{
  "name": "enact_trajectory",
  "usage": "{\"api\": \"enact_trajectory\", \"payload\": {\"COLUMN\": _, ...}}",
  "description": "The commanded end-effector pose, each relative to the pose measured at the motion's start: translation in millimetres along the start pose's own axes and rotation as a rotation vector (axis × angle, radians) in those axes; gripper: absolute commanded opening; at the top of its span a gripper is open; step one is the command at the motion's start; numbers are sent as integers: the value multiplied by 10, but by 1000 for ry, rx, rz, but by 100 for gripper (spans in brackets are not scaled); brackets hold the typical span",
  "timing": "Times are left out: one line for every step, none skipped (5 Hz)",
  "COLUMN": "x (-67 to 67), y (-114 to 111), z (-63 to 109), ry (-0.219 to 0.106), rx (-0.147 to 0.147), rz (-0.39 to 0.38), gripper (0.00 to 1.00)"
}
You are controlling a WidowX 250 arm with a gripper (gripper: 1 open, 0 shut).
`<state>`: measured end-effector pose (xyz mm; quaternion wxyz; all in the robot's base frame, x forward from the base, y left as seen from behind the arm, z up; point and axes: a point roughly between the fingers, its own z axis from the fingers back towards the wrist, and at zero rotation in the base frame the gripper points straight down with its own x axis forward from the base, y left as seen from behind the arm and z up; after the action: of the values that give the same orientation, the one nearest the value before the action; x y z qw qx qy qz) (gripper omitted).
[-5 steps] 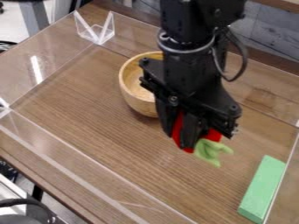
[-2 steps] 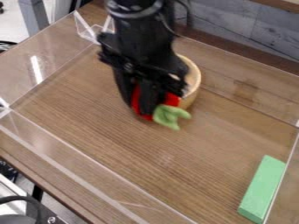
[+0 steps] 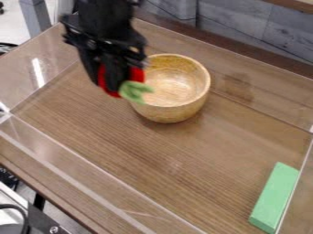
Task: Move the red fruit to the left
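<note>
— Where is the red fruit (image 3: 126, 80) at this moment?

— Up in the air, clamped between the black jaws of the gripper (image 3: 123, 82), which hangs over the left part of the wooden bench (image 3: 146, 174). Its red body shows between the fingers, and the light-green leafy top sticks out at the lower right.

— So the jaws are shut on it?

— Yes, pressed together on the fruit (the picture is a little blurred there, but the red is plainly pinched between them). The gripper points down.

— What lies around it?

— The wooden bowl (image 3: 171, 87) stands just to the right of the gripper, its left rim partly hidden behind the fruit's leaves. A flat pale-green block (image 3: 274, 197) lies far off, near the lower right corner of the bench. Clear plastic walls (image 3: 43, 69) run round the bench's edges.
</note>
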<state>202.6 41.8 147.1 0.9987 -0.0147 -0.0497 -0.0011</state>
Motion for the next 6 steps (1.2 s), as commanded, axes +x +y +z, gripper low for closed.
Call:
{"api": "enact_trajectory", "payload": {"x": 174, "y": 359, "z": 29, "ry": -35, "rx": 19, "rz": -2, "gripper": 0}}
{"api": "enact_trajectory", "payload": {"x": 279, "y": 585, "z": -29, "ry": -28, "rx": 13, "rz": -20, "gripper": 0}}
{"api": "enact_trajectory", "payload": {"x": 373, "y": 690, "z": -104, "ry": -25, "rx": 7, "rz": 2, "gripper": 0}}
{"api": "enact_trajectory", "payload": {"x": 457, "y": 781, "z": -181, "ry": -21, "rx": 2, "rz": 16, "gripper": 0}}
{"api": "enact_trajectory", "payload": {"x": 525, "y": 856, "z": -281, "ry": -14, "rx": -5, "rz": 27, "gripper": 0}}
{"api": "enact_trajectory", "payload": {"x": 592, "y": 946, "z": -384, "ry": -8, "rx": -10, "rz": 42, "gripper": 0}}
